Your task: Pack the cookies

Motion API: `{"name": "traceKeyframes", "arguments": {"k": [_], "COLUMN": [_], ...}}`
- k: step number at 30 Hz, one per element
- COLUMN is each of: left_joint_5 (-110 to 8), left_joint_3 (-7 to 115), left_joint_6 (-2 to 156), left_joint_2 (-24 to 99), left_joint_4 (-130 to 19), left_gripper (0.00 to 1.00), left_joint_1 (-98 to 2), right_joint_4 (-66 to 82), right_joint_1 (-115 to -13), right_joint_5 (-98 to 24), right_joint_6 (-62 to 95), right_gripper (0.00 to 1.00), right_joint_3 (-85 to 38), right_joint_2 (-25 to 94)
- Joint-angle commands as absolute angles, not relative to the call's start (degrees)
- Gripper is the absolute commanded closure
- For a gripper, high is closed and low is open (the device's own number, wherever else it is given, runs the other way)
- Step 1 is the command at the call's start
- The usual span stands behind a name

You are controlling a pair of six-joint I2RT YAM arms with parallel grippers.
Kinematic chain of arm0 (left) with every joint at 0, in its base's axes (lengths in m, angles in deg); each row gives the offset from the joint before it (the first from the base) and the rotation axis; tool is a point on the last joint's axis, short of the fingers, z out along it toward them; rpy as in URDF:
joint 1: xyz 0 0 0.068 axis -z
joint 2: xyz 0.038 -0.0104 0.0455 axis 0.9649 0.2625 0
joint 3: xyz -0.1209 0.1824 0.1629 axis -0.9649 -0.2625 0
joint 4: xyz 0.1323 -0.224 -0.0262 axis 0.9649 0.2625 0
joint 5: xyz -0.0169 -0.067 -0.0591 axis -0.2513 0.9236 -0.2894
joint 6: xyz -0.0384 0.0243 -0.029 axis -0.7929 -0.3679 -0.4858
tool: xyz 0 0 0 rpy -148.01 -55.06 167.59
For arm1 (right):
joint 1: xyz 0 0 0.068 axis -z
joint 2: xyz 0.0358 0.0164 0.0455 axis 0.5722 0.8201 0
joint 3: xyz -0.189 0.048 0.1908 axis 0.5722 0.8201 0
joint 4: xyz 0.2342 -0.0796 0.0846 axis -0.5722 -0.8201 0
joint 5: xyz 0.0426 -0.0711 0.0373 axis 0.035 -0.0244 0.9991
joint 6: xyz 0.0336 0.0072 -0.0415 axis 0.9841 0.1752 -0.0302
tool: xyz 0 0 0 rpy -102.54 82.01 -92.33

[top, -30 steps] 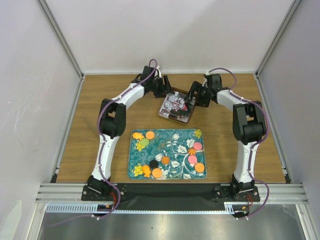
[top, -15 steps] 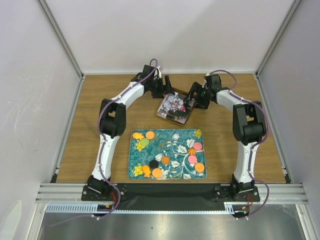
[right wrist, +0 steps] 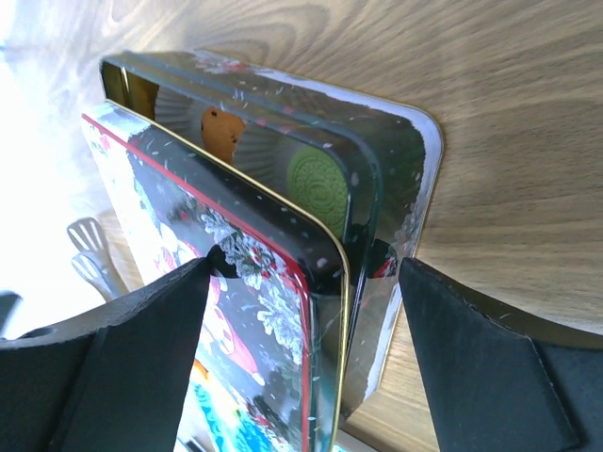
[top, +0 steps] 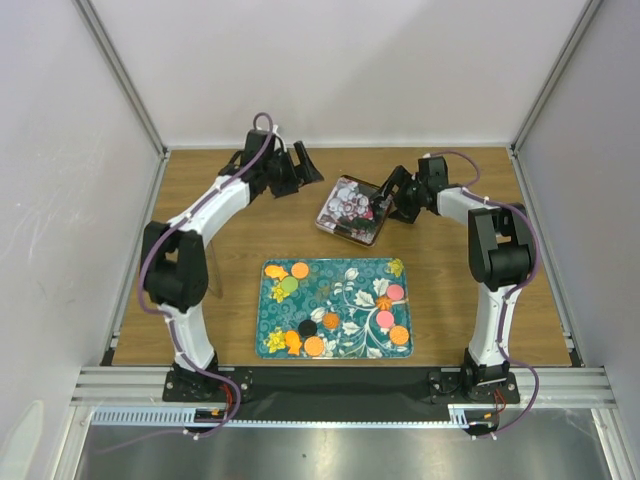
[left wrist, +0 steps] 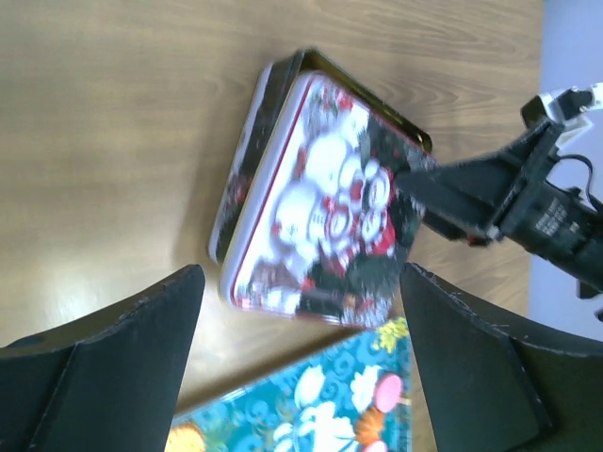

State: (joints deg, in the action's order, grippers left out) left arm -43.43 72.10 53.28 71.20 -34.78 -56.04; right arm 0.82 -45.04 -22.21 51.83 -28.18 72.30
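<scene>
The left gripper (top: 303, 180) is hanging with its jaws spread wide and nothing between them, above the bench (top: 240, 240) and off to the left of the tin (top: 345, 212). The right gripper (top: 385, 203) is likewise standing spread, its fingers straddling the tin's right-hand corner, though whether they are touching it cannot be told. The Christmas-printed lid (left wrist: 330, 207) is lying askew over the tin, leaving a gap where a green cookie (right wrist: 318, 184) and an orange cookie (right wrist: 221, 132) are showing inside, while the other cookies (top: 299, 270), orange, green, black and pink, are lying on the teal tray (top: 330, 268) nearer the arm bases.
</scene>
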Motion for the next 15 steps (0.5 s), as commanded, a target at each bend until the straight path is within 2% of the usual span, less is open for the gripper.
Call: {"name": "traceKeyframes", "arguments": {"k": [1,7,15], "left_joint_5": [-45.88,-46.58,-47.29], "left_joint_3": [62.69,54.23,54.05], "left_joint_6": [46.14,39.11,34.71], "left_joint_2": [64.92,61.66,65.35], "left_joint_4": [-41.76,-48.00,-51.00], "left_gripper": [0.09,0.08,0.08], "left_joint_1": [-54.92,-50.35,-44.72], "right_joint_4": [1.95,4.85,6.09], "right_joint_1": [-43.61,-43.17,-42.99], "right_joint_5": [-25.90,-26.25,-25.29], "right_joint_6": [54.44,57.34,56.46], "right_gripper": [0.13,0.13,0.10], "right_joint_3": [-26.27,-24.69,-23.72], "right_joint_2": [70.79,70.43,69.73]}}
